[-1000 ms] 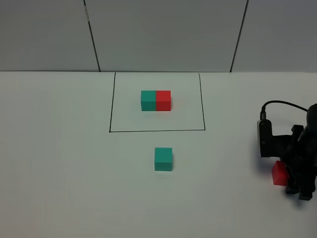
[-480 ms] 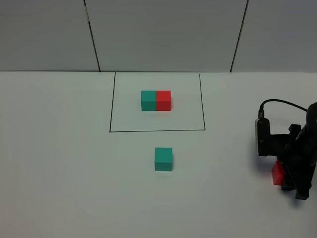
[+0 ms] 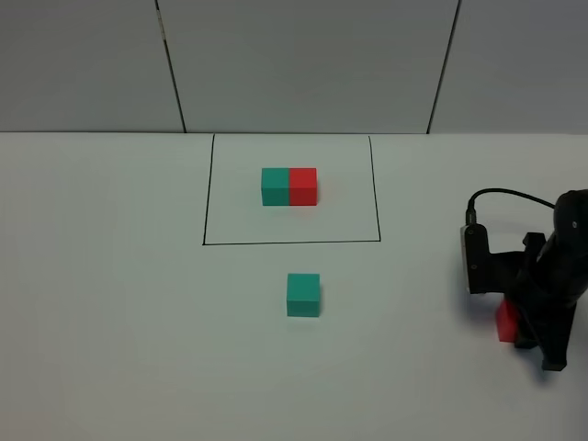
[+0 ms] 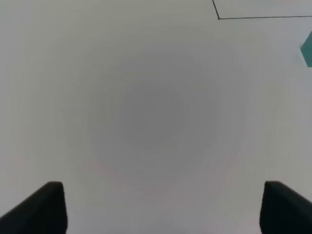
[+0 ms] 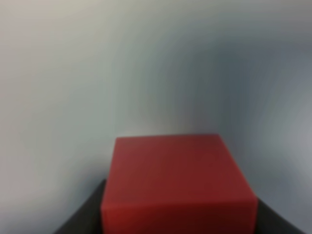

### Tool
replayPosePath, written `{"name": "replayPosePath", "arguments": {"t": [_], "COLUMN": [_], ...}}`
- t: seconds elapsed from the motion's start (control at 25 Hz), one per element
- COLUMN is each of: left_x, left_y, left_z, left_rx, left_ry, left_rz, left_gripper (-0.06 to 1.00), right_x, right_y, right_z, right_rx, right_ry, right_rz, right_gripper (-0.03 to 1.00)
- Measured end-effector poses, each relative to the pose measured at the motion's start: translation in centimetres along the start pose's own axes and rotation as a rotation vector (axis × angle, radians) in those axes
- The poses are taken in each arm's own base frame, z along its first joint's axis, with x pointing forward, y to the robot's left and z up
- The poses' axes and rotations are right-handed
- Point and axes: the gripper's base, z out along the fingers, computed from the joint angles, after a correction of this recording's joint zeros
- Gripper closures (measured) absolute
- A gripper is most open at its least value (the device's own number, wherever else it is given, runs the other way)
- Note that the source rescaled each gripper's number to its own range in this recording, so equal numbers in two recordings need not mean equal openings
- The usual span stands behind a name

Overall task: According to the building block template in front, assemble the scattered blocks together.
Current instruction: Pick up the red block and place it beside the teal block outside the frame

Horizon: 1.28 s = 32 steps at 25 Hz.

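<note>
White table [image 3: 110, 322], grey panelled wall [image 3: 303, 64] behind. Right gripper [image 3: 537, 333] is down at the table on its own side, jaws clenched on the red cube [image 5: 178, 181]: the wrist view has the cube filling the gap, with a dark finger pressed to each flank. From the high view only a sliver of that cube [image 3: 505, 322] shows, on the jaws' left-arm side; I can't tell whether it's lifted or resting on the table. Teal cube [image 3: 303, 294] sits loose, well apart from the right jaws, toward the left arm's side. Template [image 3: 289, 186], teal joined to red, is farther from those jaws, toward the wall, inside the drawn black rectangle [image 3: 289, 243]; the teal cube sits just outside that rectangle's near line. Left gripper [image 4: 158, 209] is released, fingers [image 4: 46, 207] spread wide over bare table with nothing between them; a corner of the teal cube [image 4: 307, 48] shows well ahead of those jaws, off toward the right arm's side, with a corner of the rectangle also ahead.
</note>
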Motion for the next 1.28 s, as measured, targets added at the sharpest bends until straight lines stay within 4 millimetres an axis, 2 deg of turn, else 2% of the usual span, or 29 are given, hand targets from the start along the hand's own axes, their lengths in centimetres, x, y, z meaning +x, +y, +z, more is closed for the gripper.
{"name": "replayPosePath", "arguments": {"t": [0.2,0.4,0.6,0.92,1.12,1.28], "left_x": [0.0,0.0,0.0,0.0,0.0,0.0], "left_y": [0.0,0.0,0.0,0.0,0.0,0.0], "left_z": [0.0,0.0,0.0,0.0,0.0,0.0], "left_rx": [0.000,0.000,0.000,0.000,0.000,0.000], "left_ry": [0.000,0.000,0.000,0.000,0.000,0.000], "left_rz": [0.000,0.000,0.000,0.000,0.000,0.000], "left_gripper": [0.08,0.08,0.08,0.08,0.08,0.08], "right_x": [-3.8,-8.3,-12.0,-16.2,-17.7,-18.5], "right_y": [-1.2,-2.1,-2.3,-3.0,-2.8,-2.4], "right_z": [-0.6,-2.8,-3.9,-2.8,-1.1,-0.6], "right_rx": [0.027,0.082,0.030,-0.031,-0.060,-0.056], "right_ry": [-0.023,-0.048,-0.007,0.027,0.027,0.008], "right_rz": [-0.016,0.003,-0.001,-0.022,-0.027,-0.034], "right_gripper": [0.96,0.96,0.96,0.96,0.96,0.96]}}
